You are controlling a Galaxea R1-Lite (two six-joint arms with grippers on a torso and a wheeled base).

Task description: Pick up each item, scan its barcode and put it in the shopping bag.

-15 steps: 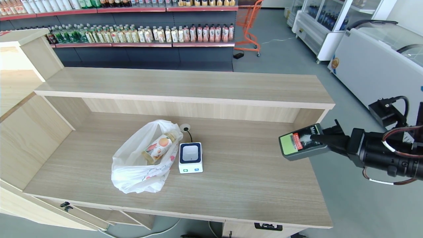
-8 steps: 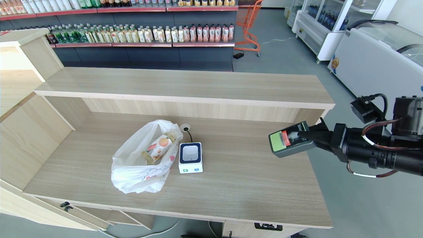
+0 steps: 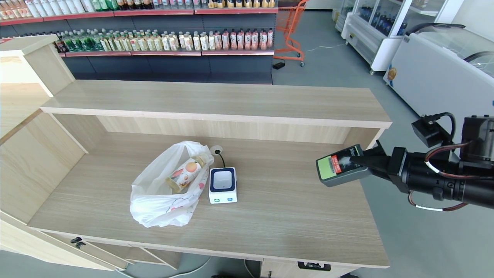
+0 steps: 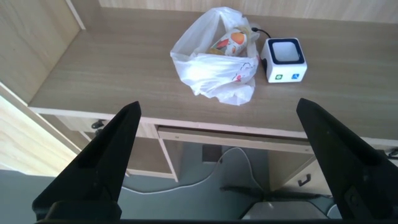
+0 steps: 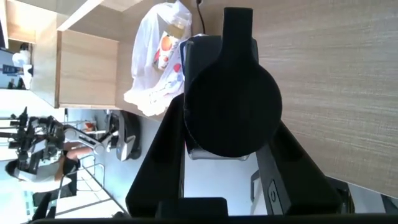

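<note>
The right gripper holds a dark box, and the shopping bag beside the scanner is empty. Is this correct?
Not quite. The shopping bag is not empty: a bottle lies inside it, as the head view shows. The right gripper does hold the dark box, and the bag is beside the scanner.

Nothing here is really coming through as readable. The box [image 3: 339, 170] that the right claw [image 3: 353, 161] is pinching is showing a green panel, a red label with tiny white print and some white lettering on its dark face, and the claw is covering part of that. The scanner [image 3: 222, 184] is showing two little badges, green and blue, too small to make out. The bottle [image 3: 184, 172] in the shopping bag [image 3: 154, 200] is wearing a fruit-picture label with illegible print.
</note>
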